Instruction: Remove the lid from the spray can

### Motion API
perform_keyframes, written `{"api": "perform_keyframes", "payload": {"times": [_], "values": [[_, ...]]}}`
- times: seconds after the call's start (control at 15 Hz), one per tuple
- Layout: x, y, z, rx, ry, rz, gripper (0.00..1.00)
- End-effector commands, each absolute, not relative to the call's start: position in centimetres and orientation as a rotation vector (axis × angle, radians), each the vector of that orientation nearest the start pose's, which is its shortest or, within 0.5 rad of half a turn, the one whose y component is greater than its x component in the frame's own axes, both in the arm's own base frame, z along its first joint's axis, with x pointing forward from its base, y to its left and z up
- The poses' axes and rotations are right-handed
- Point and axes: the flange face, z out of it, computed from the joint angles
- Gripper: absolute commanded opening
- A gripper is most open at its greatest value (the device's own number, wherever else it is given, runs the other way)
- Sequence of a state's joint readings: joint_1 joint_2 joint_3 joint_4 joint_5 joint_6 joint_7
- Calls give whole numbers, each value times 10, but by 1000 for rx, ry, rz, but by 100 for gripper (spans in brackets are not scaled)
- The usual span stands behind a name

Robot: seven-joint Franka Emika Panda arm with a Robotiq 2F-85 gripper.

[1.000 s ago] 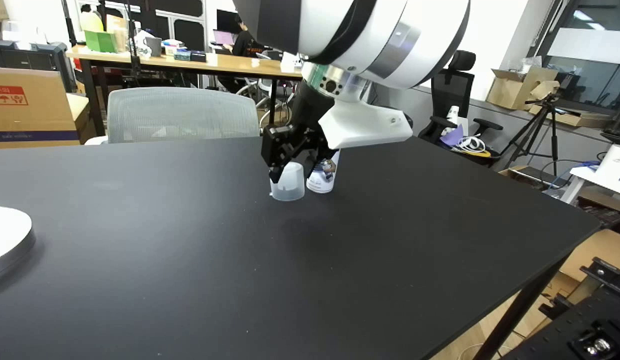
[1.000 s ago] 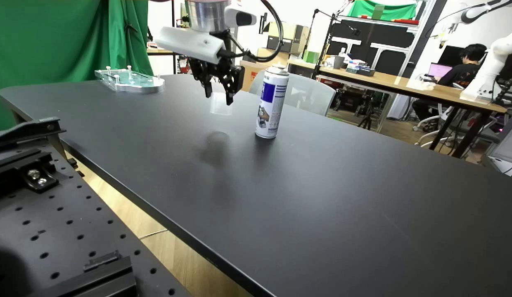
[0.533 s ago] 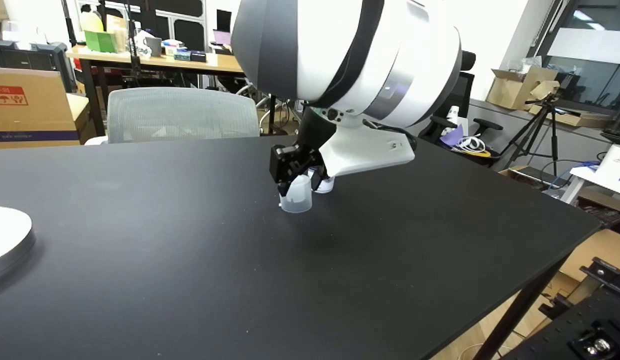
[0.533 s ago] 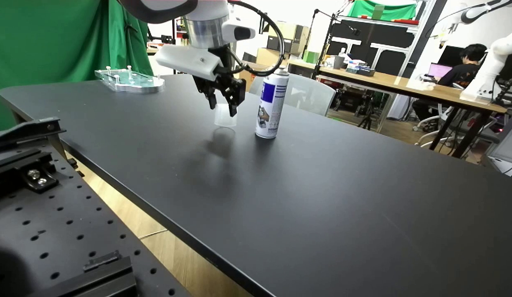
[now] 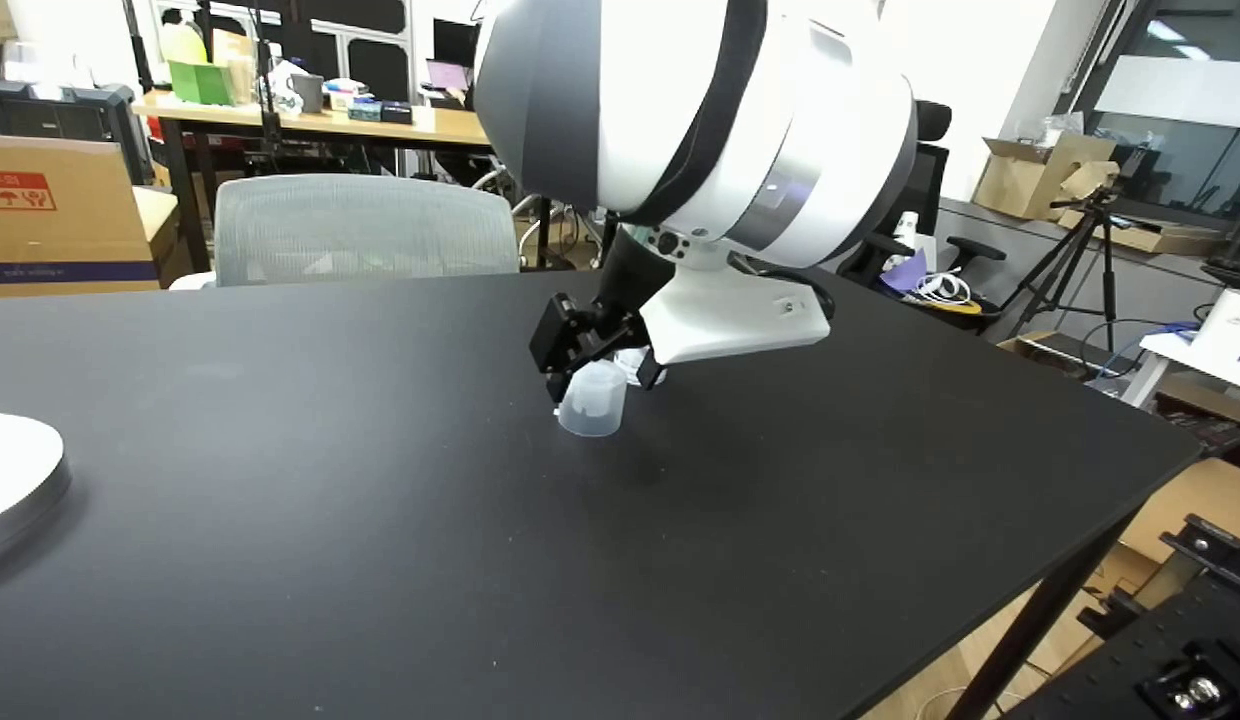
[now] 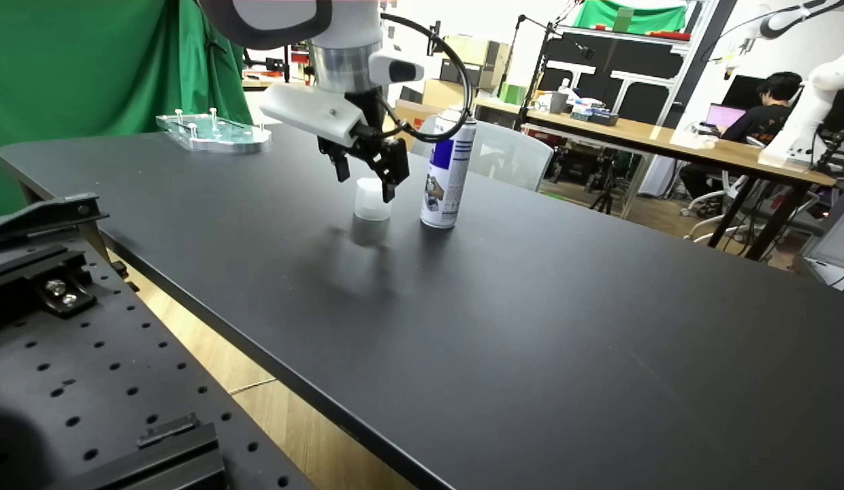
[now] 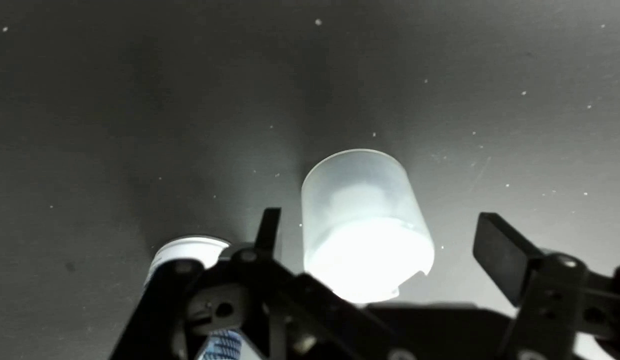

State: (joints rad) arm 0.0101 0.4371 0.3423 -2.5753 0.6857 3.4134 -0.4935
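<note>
The translucent whitish lid (image 7: pixel 362 185) rests on the dark table, apart from the spray can (image 6: pixel 452 184). Around the lid my gripper (image 7: pixel 381 222) is open, with visible gaps between each of its fingers (image 7: pixel 507 260) and the lid wall. In both exterior views the fingertips reach down beside the lid (image 6: pixel 372 201), which sits just below the gripper body. The can stands upright beside the gripper, its top uncapped and partly crossed by the arm's cable. In an exterior view the gripper hides most of the can, leaving a strip of it (image 5: pixel 632 362) behind the lid.
A clear greenish plate with pegs (image 6: pixel 218 133) lies at a far corner of the black table (image 6: pixel 531 327). A round white object (image 5: pixel 15 470) sits at a table side. Beyond the table stands a grey chair (image 5: pixel 365 230). A perforated black board (image 6: pixel 88 367) adjoins the near edge.
The gripper has come down with the lid from above the table until the lid rests on it. Its fingers have spread and let the lid go. The can has stayed put.
</note>
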Motion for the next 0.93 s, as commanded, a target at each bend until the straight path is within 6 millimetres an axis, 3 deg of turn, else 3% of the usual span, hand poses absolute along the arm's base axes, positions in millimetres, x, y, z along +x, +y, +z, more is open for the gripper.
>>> {"api": "perform_keyframes", "payload": {"times": [0.0,0.4,0.87], "values": [[432,103,170,-2994,-108,-553,100],[414,100,202,-3012,-160,-464,100],[400,86,219,-3053,-277,-335,100]]}}
